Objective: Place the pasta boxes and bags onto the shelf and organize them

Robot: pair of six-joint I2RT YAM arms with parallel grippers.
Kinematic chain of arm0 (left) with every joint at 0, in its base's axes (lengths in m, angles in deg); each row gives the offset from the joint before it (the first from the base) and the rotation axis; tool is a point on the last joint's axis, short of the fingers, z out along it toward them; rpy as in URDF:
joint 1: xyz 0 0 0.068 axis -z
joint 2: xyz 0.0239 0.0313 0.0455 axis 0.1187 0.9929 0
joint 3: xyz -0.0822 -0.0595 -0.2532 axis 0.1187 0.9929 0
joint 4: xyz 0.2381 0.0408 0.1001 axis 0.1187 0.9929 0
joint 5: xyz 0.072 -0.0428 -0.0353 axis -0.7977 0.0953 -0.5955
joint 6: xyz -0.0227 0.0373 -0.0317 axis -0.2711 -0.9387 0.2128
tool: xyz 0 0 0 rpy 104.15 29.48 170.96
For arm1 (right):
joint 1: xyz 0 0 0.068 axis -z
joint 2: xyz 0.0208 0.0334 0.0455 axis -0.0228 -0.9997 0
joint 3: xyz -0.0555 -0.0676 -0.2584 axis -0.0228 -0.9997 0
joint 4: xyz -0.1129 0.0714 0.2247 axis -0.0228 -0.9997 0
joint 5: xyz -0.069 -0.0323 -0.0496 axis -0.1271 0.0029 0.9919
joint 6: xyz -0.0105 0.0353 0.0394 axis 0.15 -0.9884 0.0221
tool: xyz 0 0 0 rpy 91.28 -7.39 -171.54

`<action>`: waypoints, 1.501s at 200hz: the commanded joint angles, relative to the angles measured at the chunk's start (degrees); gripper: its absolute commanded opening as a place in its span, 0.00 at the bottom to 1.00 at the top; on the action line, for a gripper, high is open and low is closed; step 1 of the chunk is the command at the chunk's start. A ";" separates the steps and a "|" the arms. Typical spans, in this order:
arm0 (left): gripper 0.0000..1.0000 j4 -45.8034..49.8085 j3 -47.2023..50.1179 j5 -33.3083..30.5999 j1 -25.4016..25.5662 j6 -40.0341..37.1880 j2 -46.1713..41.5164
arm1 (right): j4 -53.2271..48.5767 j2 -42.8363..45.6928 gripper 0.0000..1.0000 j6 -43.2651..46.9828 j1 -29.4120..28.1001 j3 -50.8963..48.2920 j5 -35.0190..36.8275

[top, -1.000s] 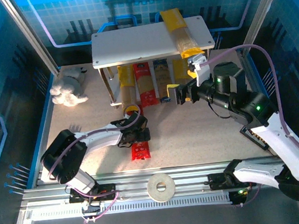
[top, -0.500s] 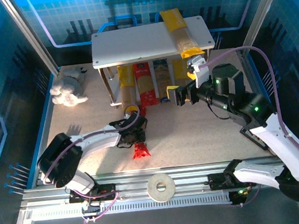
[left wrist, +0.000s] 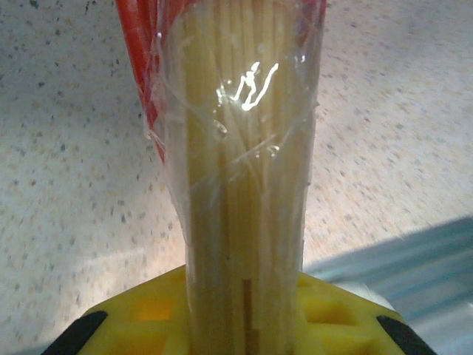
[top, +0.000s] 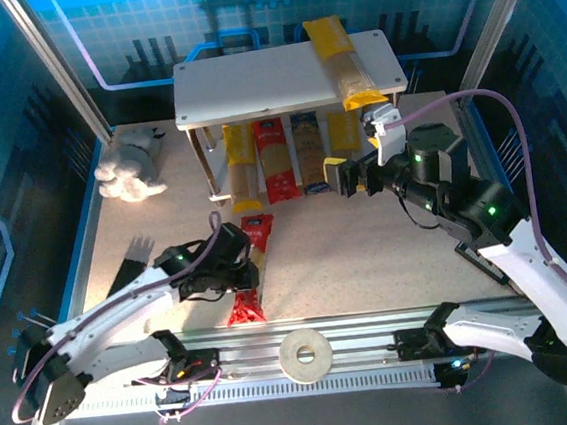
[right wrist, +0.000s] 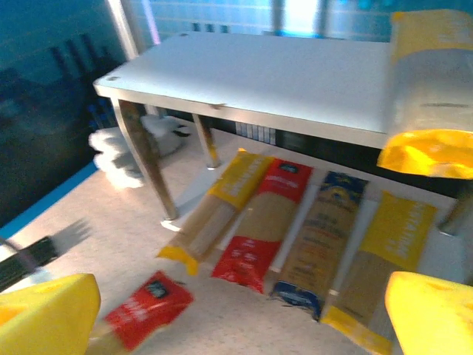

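Left gripper [top: 241, 275] is clamping the red spaghetti pack [top: 257, 233] over the table [top: 368, 255], near its front edge. We are seeing the right gripper [top: 344, 179] hovering spread wide, holding nothing, before the lower tier.

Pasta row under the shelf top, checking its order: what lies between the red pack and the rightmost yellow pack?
The blue-ended clear pack, flanked by the red pack and the yellow pack, in the right wrist view.
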 commanded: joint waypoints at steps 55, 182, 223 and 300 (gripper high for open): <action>0.19 2.50 -27.55 4.67 2.82 -7.28 -7.48 | -6.04 -0.95 1.00 0.94 9.38 3.40 15.00; 0.23 -15.64 -72.03 -23.29 -0.61 -34.39 30.07 | -3.50 -4.18 1.00 -1.13 14.24 2.33 4.07; 0.24 -19.25 -78.01 -24.79 -4.48 -32.93 36.48 | -3.04 -4.84 1.00 -1.04 14.32 2.34 3.06; 0.24 -16.27 -92.00 -22.62 -9.49 -26.31 49.29 | -2.36 -4.88 1.00 -1.20 14.37 1.85 2.12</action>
